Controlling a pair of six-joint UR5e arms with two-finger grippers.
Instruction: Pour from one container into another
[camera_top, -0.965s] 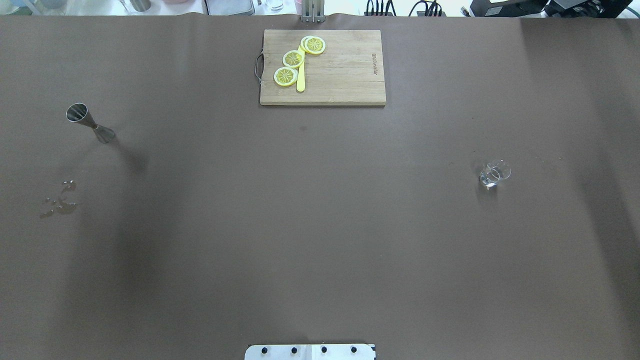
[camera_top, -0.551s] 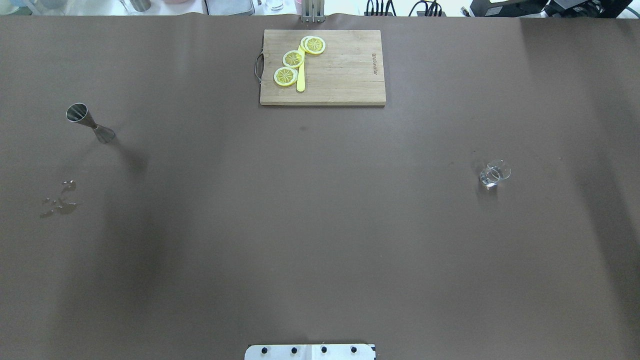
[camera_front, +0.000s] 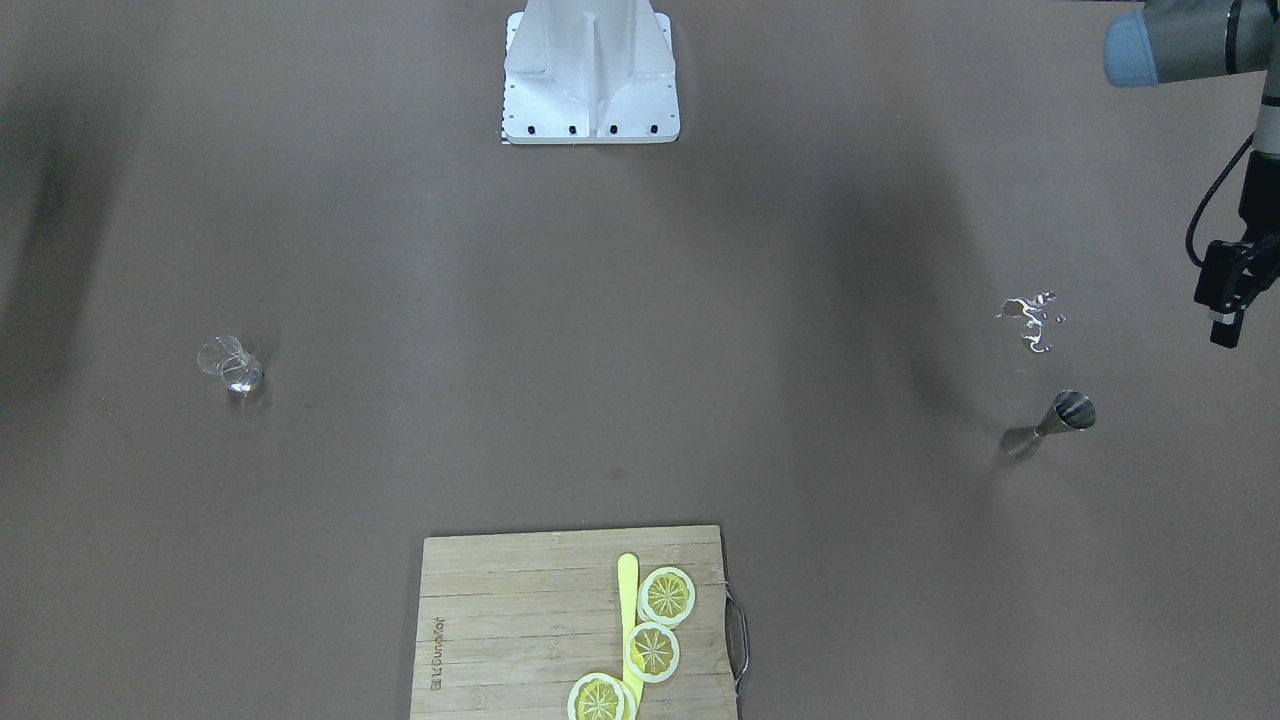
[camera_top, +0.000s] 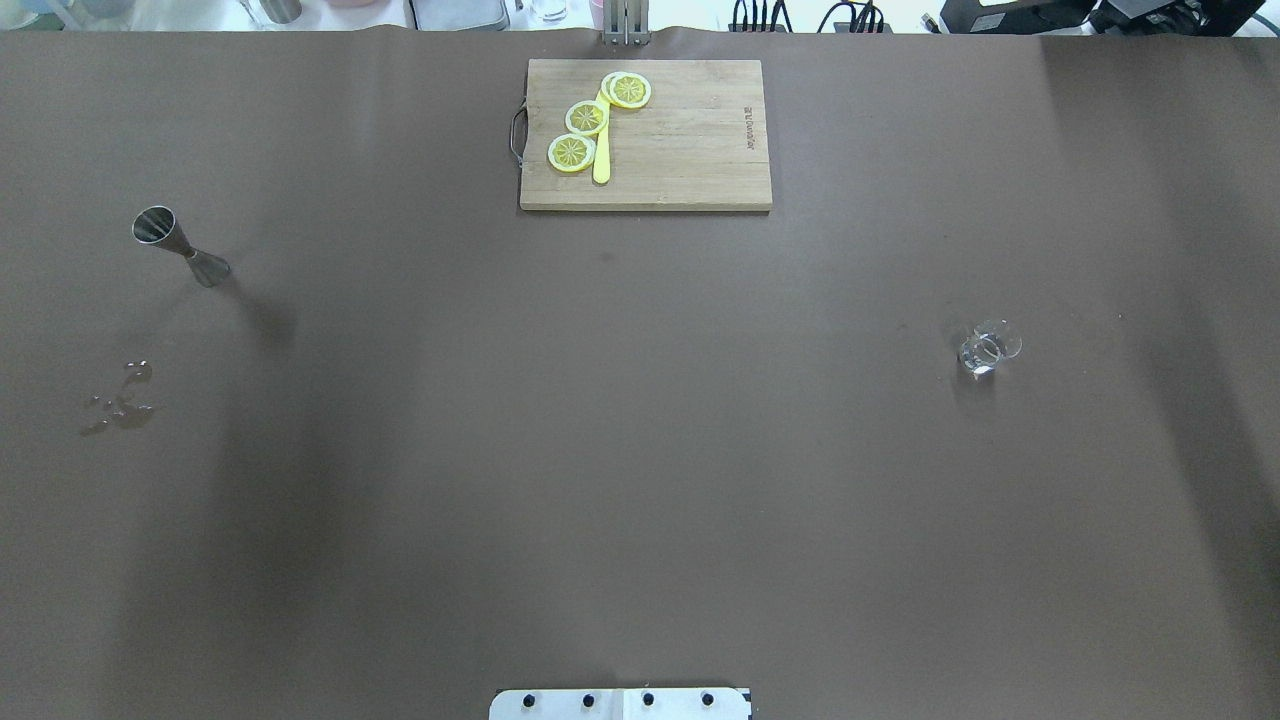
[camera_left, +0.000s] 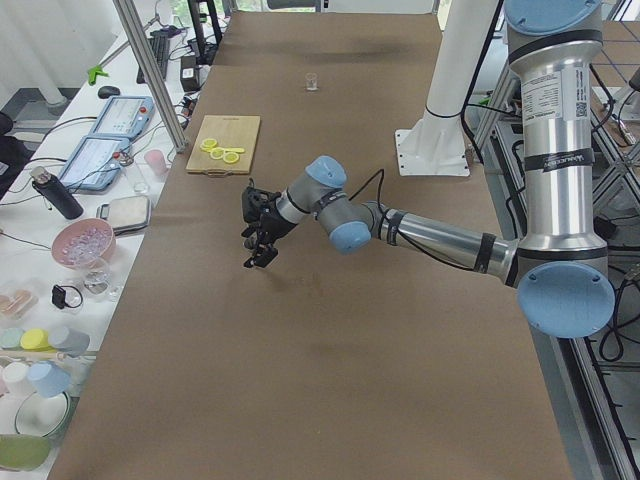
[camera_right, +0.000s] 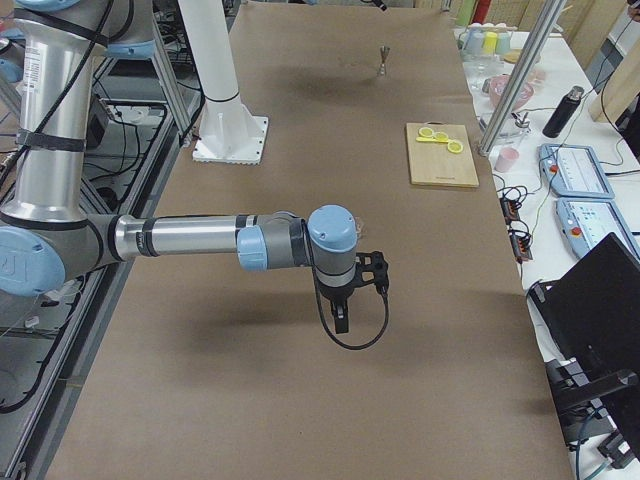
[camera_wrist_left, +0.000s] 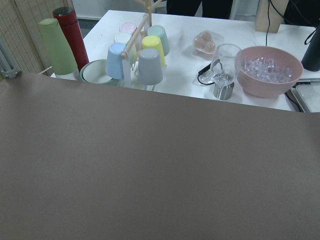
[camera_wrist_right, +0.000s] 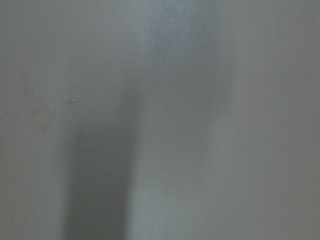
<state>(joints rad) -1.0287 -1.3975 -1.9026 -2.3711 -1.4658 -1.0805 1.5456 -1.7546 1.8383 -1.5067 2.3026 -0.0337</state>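
Note:
The steel jigger stands upright at the table's left, also seen in the front view and far off in the right side view. The clear glass cup stands at the table's right. Neither gripper appears in the overhead view. My left gripper hangs above the table's left end, apart from the jigger; only its edge shows in the front view. My right gripper hangs over the table's right end. I cannot tell whether either is open or shut. Both wrist views show no task object.
A small water spill lies on the brown paper between the jigger and the robot's side. A wooden cutting board with lemon slices and a yellow knife sits at the far middle. Cups and bowls crowd a side table.

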